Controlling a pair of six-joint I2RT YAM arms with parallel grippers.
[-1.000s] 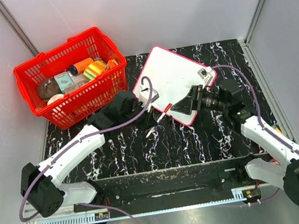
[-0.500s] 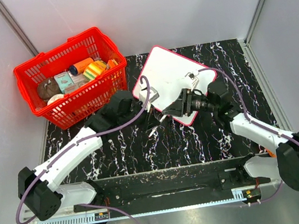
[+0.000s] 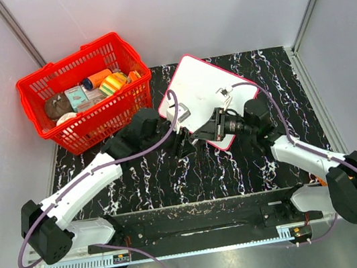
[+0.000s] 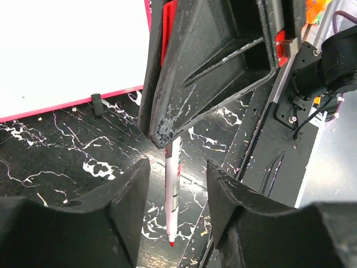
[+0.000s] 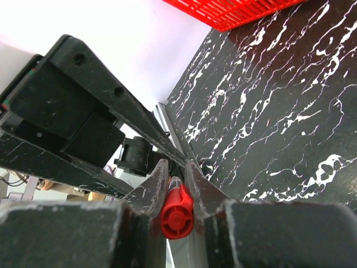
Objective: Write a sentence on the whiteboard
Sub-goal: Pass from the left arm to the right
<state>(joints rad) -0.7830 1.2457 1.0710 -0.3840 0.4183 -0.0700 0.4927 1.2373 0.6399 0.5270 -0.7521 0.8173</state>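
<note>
The right end effector [image 5: 175,173] pinches the red marker [image 4: 172,190], whose tip points away from the whiteboard [image 3: 201,86]. The left end effector [image 4: 177,167] stands spread around the marker, not touching. The whiteboard lies flat on the desk [image 3: 238,165] just beyond both, nearer the right arm.

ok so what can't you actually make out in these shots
- whiteboard: no words readable from the top view, near edge partly covered by the right gripper
- marker: upper barrel hidden behind the right gripper in the left wrist view
- red basket: contents too small to name in the top view
</note>
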